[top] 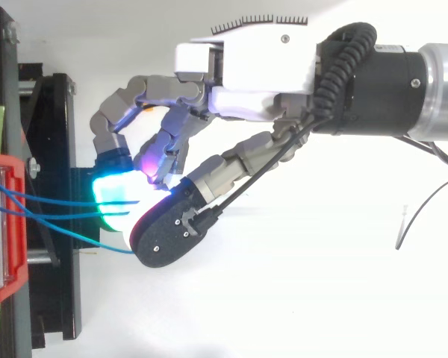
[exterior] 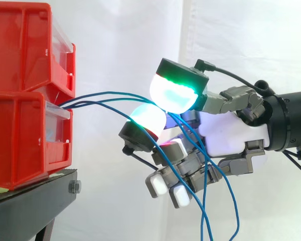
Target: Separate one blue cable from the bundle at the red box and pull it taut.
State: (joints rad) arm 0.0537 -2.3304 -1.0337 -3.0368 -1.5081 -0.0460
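Note:
Thin blue cables (exterior: pixel 103 94) come out between the two stacked red bins (exterior: pixel 20 145) and arc right to my hand (exterior: pixel 231 135). The hand reaches in from the right with curled fingers. Two large fingertips (exterior: pixel 175 93), glowing green and cyan, close together on the cables. Behind the pinch the cables hang slack in loops under the palm. From above, two blue cables (top: pixel 60 201) run from the red bin (top: pixel 4 224) into the glowing pads, and a third blue cable (top: pixel 97 242) passes lower, under the dark back of a fingertip. I cannot tell which strands are actually pinched.
The red bins rest on a black stand (exterior: pixel 35 201) with a bolt at its front corner. In the top view the stand's frame (top: pixel 56 283) lies just left of my fingertips. A white curtain hangs behind.

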